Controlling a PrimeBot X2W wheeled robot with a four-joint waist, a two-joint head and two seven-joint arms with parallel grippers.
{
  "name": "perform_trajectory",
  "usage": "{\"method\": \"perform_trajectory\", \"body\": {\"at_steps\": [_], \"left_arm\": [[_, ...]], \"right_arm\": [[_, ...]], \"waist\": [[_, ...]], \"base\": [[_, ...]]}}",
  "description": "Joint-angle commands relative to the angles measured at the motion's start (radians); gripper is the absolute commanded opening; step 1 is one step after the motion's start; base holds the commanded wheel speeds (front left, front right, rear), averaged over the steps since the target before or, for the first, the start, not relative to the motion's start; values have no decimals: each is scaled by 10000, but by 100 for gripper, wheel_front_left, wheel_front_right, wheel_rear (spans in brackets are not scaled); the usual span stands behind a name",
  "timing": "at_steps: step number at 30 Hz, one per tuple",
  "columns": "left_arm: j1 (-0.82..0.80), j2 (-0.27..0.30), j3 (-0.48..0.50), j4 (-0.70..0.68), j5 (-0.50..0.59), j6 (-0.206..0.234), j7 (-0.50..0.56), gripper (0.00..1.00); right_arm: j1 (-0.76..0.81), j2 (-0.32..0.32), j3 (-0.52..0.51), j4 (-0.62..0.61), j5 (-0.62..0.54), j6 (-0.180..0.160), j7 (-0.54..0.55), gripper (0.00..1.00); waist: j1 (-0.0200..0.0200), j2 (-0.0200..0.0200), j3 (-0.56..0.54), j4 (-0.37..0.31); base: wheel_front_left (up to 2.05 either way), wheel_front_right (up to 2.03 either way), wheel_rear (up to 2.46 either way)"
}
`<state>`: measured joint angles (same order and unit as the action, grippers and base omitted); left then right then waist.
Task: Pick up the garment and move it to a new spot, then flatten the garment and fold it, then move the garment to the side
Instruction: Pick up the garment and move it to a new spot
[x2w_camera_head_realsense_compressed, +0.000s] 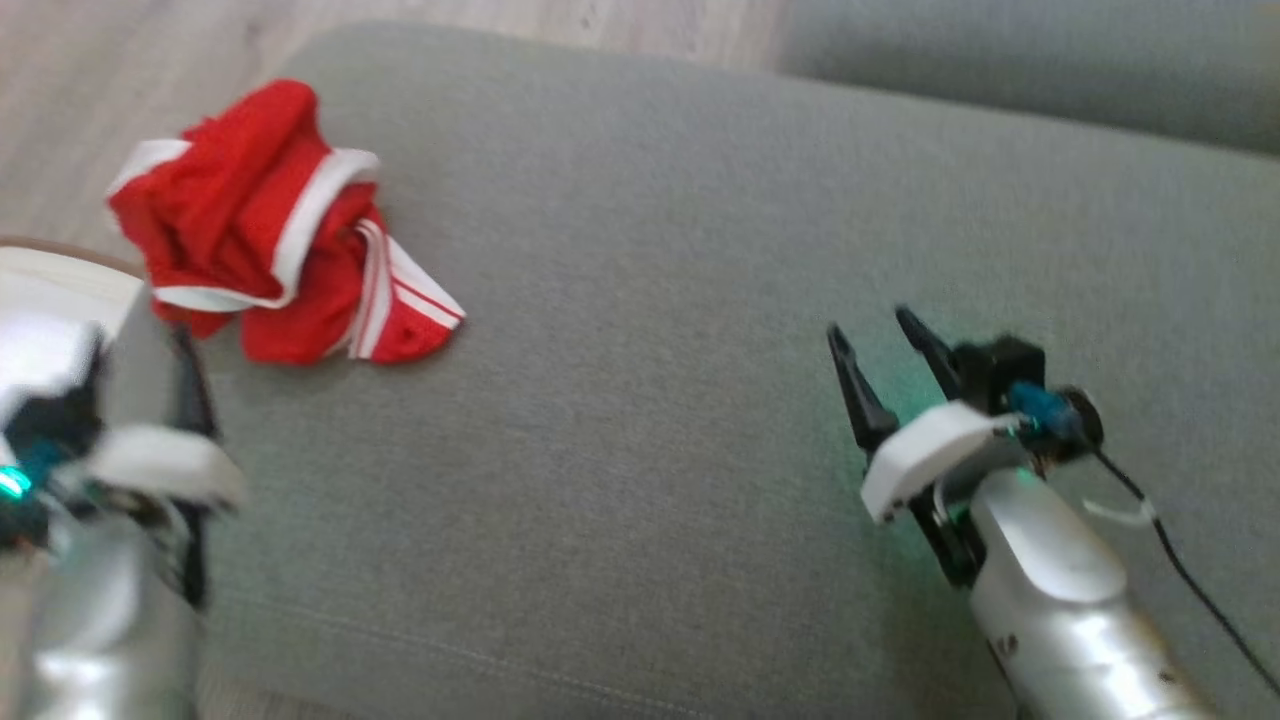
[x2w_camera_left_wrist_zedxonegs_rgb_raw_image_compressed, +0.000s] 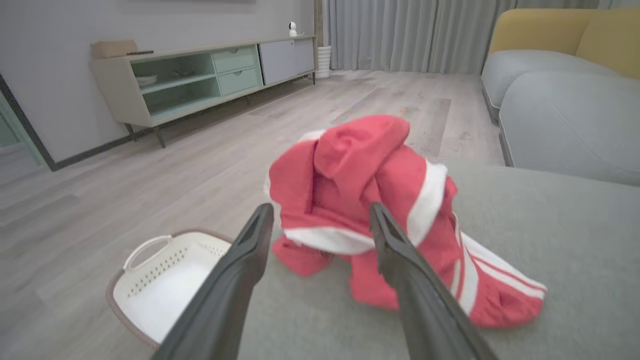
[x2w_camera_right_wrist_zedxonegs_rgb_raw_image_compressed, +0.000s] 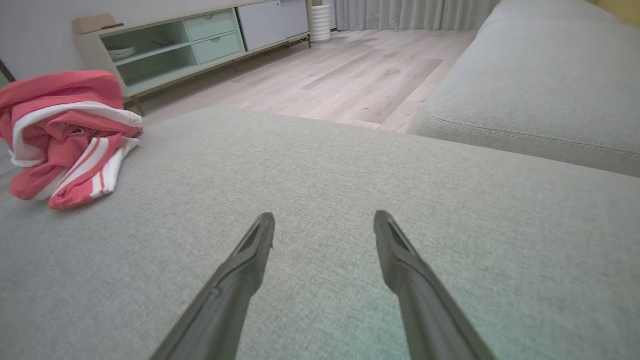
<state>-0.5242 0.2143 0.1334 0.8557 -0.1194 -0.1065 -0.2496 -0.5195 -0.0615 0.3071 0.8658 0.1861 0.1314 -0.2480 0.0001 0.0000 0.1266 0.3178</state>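
**Crumpled red garment waits at the cushion's far left corner, left claw lined up on it**

The garment (x2w_camera_head_realsense_compressed: 280, 230) is a red piece with white bands, bunched in a loose heap on the grey sofa cushion (x2w_camera_head_realsense_compressed: 640, 300). It sits at the far left corner, close to the left edge. Beyond that edge a white laundry basket (x2w_camera_left_wrist_zedxonegs_rgb_raw_image_compressed: 165, 280) stands on the wooden floor.

By its look the cloth is light, soft and limp. It should crush easily in a pinch, keep no shape and hang down in trailing folds once lifted. The raised hump at the top of the heap, or the thick white band running across it, seems the best place to take hold, since the flat striped end lies tight against the cushion.

The left claw (x2w_camera_left_wrist_zedxonegs_rgb_raw_image_compressed: 321, 210) is spread wide and holds nothing. The heap lies straight ahead of its tips and very near; whether the right-hand finger already touches cloth cannot be told.

The right claw (x2w_camera_head_realsense_compressed: 870, 325) is also wide open and empty. It hovers over bare cushion toward the right side, well apart from the garment.
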Motion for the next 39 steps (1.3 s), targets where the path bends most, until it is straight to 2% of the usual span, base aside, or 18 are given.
{"method": "perform_trajectory", "body": {"at_steps": [1, 9, 17, 22, 23, 24, 25, 31, 34, 39], "left_arm": [[-526, 534, 349, -143, -73, -55, -122, 100], [-2165, 1876, 268, 1072, -507, -223, -122, 100], [-2751, 2166, -651, 1572, -1903, -238, -122, 100], [-2929, 2487, -1284, 2355, -2814, -240, 81, 100], [-2966, 2511, -1365, 2462, -2913, -240, 110, 91], [-3001, 2530, -1497, 2510, -2973, -240, 111, 19], [-3041, 2558, -1597, 2523, -3052, -240, 93, 0], [-3402, 2891, -2088, 1901, -2935, -240, -98, 0], [-3626, 2905, -2299, 625, -2790, -241, -115, 0], [-3575, 2463, -2973, -1568, -2753, -241, -119, 0]], "right_arm": [[-573, 57, 260, -381, 18, -7, -138, 100], [-1120, -244, 832, -921, 162, -7, -138, 100], [-1244, -474, 838, -1302, 275, -7, -138, 100], [-1257, -472, 799, -1430, 255, -7, -138, 100], [-1257, -466, 779, -1432, 260, -7, -138, 100], [-1259, -457, 767, -1432, 261, -7, -138, 100], [-1261, -448, 753, -1435, 256, -7, -138, 100], [-1149, -341, 597, -1509, 266, -7, -138, 100], [-998, -232, 446, -1642, 300, -7, -138, 100], [-698, -41, 356, -1824, 413, -7, -138, 100]], "waist": [[-1, 0, 547, -422], [-1, 0, 1835, -1238], [-1, 0, 2598, -1603], [-1, 0, 2824, -1729], [-1, 0, 2837, -1744], [-1, 0, 2842, -1757], [-1, 0, 2838, -1767], [-1, 0, 2591, -1859], [-1, 0, 2320, -1994], [-1, 0, 1758, -2516]], "base": [[0, 0, 0], [0, 0, 0], [0, 0, 0], [0, 0, 0], [0, 0, 0], [0, 0, 0], [0, 0, 0], [0, 0, 0], [0, 0, 0], [0, 0, 0]]}}
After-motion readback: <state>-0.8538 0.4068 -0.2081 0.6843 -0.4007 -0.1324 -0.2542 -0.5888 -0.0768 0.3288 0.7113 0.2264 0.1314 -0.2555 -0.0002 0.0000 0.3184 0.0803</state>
